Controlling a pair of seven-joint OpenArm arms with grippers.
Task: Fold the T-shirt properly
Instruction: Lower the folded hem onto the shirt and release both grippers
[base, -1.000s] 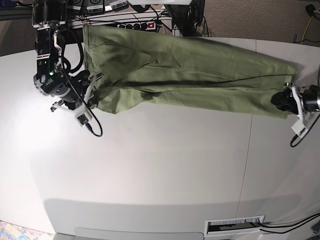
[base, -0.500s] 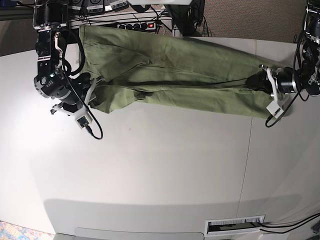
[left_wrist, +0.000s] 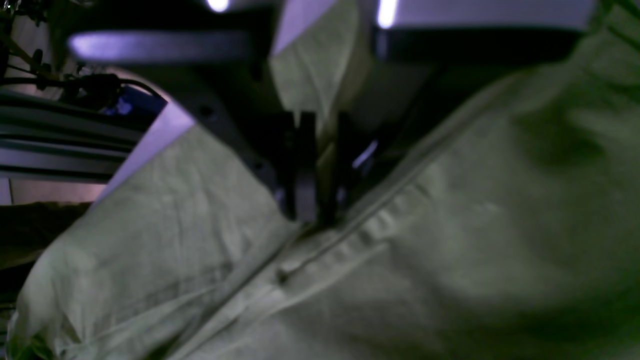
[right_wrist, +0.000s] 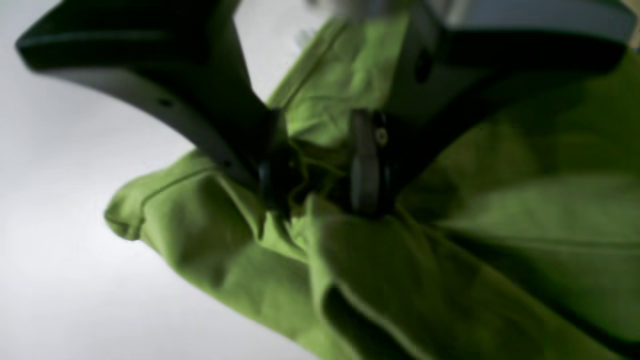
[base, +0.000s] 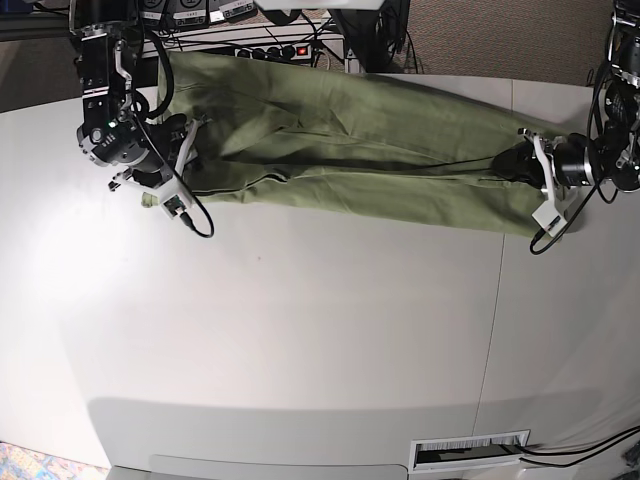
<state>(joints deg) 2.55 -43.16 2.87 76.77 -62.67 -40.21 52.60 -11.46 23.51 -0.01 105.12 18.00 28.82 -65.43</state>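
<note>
Both wrist feeds are smeared for me. My left end effector (left_wrist: 315, 210) buries its tips in the T-shirt (left_wrist: 450, 260); the cloth's far edge (base: 250, 62) drops behind the worktop (base: 300, 330).

Bare table (base: 300, 330) below T-shirt (base: 380, 140)

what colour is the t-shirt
Plain olive green T-shirt, no print; the base view shows it best.
</note>
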